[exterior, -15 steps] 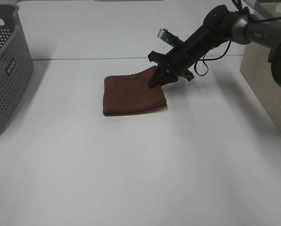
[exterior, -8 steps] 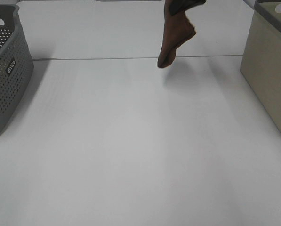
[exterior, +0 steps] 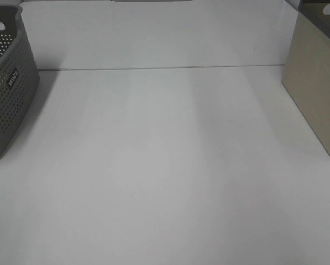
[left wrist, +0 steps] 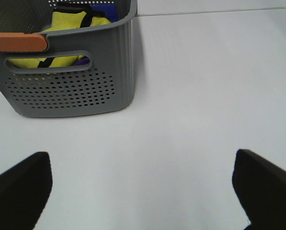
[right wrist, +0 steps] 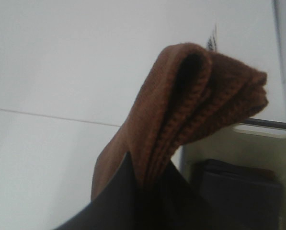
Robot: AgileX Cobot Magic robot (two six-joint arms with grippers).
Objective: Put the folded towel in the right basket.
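Grey basket (exterior: 7, 83) at left edge, my left claw (left wrist: 143, 191) near it – spread wide, idle. Right claw (right wrist: 150, 196) clenched on folded towel (right wrist: 181, 110), airborne by right edge – plan: clear right basket (exterior: 314, 99) rim, centre over it, then release.

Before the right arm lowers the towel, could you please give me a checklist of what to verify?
1. Grip: ok. The right gripper is shut on the folded towel.
2. Fold: ok. Its layers hang bunched together.
3. Towel over the right basket: cannot tell. The wrist view shows the basket's opening beyond the towel; the high view shows neither arm nor towel.
4. Room inside: cannot tell. A dark item already lies in it.
5. Left gripper out of the way: ok. It is open above the table by the gray basket.
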